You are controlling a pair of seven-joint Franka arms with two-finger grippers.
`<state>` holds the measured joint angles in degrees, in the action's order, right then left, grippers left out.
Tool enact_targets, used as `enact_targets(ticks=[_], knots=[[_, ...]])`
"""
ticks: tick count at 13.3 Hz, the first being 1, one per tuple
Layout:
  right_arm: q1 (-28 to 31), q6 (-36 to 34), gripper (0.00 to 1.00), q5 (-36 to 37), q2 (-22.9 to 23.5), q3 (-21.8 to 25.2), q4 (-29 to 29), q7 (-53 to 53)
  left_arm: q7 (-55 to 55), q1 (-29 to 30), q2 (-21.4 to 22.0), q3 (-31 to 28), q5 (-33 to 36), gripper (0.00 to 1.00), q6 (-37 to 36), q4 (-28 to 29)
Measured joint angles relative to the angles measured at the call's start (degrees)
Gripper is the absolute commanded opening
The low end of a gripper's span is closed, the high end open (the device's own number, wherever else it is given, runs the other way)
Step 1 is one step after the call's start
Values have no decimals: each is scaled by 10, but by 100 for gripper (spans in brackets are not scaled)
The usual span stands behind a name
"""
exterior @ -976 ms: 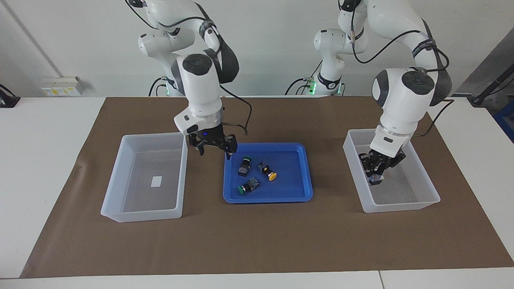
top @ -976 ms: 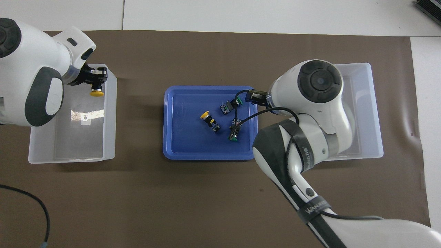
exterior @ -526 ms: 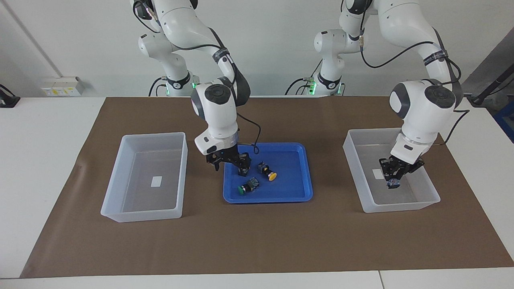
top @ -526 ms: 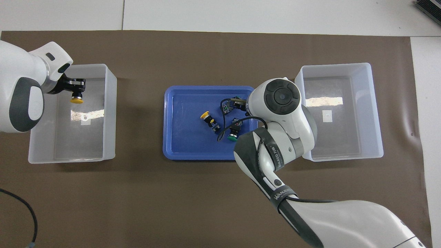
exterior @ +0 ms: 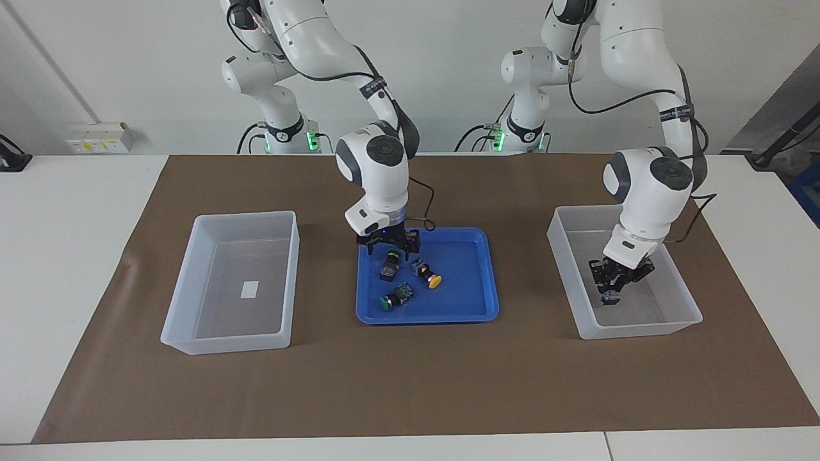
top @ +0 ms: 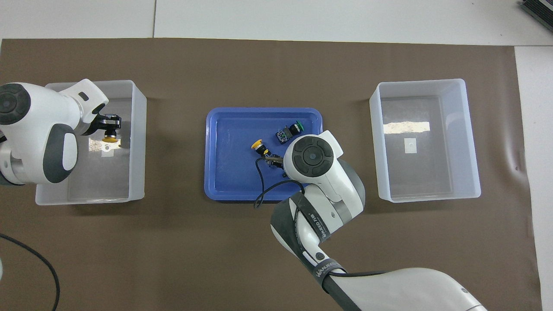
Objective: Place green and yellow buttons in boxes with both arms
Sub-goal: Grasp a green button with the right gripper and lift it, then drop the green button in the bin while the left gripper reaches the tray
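Counter with brown mat on top. Two translucent boxes: the one at the right arm's end holds only its white label; the one at the left arm's end has the left hand down inside it. Blue tray sits between the boxes. Left hand is pinching a yellow button, cap pointing down, dark body between the fingers, over the box floor. Right hand is low over the tray's robot-side edge, fingers spread, holding nothing, just above a green button. Second green button and second yellow button lie on their sides in the tray, close together.
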<state>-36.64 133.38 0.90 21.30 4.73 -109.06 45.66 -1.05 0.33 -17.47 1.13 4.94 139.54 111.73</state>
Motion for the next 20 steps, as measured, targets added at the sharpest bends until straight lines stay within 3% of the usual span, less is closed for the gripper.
enact_targets(ticks=[1, 2, 3, 4, 5, 8, 11, 15, 17, 20], knots=[[0, 6, 76, 0, 0, 0, -6, 1, 0, 0, -5, 0, 0, 25, 8, 0], [0, 7, 50, 0, 0, 0, -9, 3, 3, 0, -9, 0, -1, 78, 13, 0], [0, 7, 34, 0, 0, 0, -11, 9, 9, 0, -12, 0, -1, 100, 15, 0], [0, 11, 13, 0, 0, 0, -12, 15, 14, 0, -12, 0, -1, 100, 17, 0], [0, 29, 0, 0, 0, 0, -15, 22, 18, 0, -12, 0, -1, 100, 18, 0], [0, 62, 0, -1, 3, 0, -21, 35, 20, 0, -12, 1, -1, 100, 23, -1], [12, 52, 0, -21, -7, 3, -3, 37, 20, 0, -9, 3, -1, 100, 23, -12], [65, -9, 0, -33, -69, 5, 48, 31, 20, -5, 11, 15, -1, 100, -30, -53], [115, -48, 0, -33, -100, 6, 55, -39, 20, -20, 23, 17, -1, 100, -85, -88], [218, -96, 0, -33, -117, 9, 54, -232, 32, -65, 33, 18, -1, 100, -130, -128]])
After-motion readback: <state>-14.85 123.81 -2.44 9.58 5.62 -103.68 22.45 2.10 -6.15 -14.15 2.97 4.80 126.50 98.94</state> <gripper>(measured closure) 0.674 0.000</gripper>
